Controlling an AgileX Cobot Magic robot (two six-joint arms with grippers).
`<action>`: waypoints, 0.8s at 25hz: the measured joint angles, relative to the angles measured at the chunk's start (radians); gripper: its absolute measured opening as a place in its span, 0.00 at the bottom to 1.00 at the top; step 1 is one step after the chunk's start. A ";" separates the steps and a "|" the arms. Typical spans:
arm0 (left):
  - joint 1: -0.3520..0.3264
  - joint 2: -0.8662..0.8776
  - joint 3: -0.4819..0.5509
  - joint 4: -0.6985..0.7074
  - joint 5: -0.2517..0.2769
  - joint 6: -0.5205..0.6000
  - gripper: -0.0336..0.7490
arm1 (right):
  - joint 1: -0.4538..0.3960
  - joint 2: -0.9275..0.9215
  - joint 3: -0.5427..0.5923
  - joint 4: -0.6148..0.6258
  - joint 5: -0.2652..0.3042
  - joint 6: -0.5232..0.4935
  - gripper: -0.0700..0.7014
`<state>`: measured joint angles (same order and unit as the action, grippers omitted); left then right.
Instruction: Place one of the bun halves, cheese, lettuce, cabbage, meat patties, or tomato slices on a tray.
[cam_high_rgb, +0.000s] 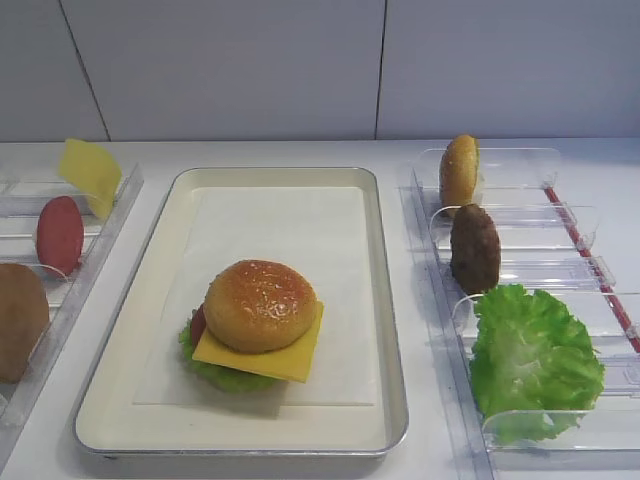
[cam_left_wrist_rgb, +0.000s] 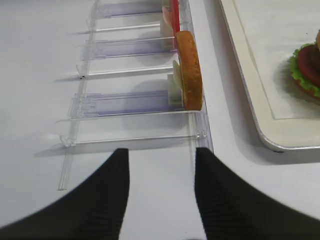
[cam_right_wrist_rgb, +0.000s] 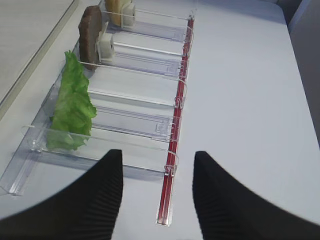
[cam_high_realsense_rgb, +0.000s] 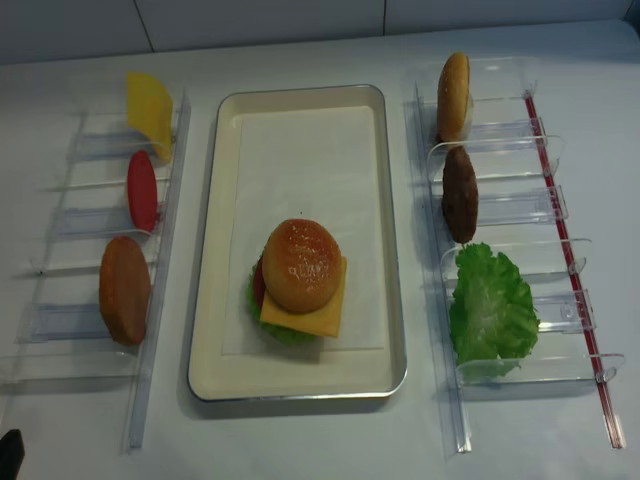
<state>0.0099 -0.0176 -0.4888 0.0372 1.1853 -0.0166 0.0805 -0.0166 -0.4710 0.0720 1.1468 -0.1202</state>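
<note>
Exterior high is showing a seeded bun top (cam_high_rgb: 260, 305) sitting on the burger stack in the tray (cam_high_rgb: 390, 330); light, smooth, best pinched at its rim. Both pincers (cam_right_wrist_rgb: 157, 190) (cam_left_wrist_rgb: 161, 192) are hanging parted, empty.

Glossy seeded bun top (cam_high_rgb: 260, 304) on a smooth yellow cheese (cam_high_rgb: 268, 354) slice; the tray (cam_high_rgb: 130, 412) has a silvery metal rim and matt paper liner (cam_high_rgb: 280, 240); clear plastic racks (cam_high_realsense_rgb: 520, 210) sit beside it.

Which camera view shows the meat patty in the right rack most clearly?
The exterior high view: the meat patty faces it, broad and close. The realsense view shows it smaller, from above. The right wrist view shows it edge-on, far off. The left wrist view misses it.
</note>
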 joint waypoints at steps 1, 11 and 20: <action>0.000 0.000 0.000 0.000 0.000 0.000 0.46 | 0.000 0.000 0.000 0.000 0.000 0.000 0.57; 0.000 0.000 0.000 0.000 0.000 0.000 0.46 | 0.000 0.000 0.000 0.000 0.000 0.000 0.53; 0.000 0.000 0.000 0.000 0.000 0.000 0.46 | 0.000 0.000 0.000 0.000 0.000 0.000 0.47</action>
<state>0.0099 -0.0176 -0.4888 0.0372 1.1853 -0.0166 0.0805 -0.0166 -0.4710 0.0720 1.1468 -0.1202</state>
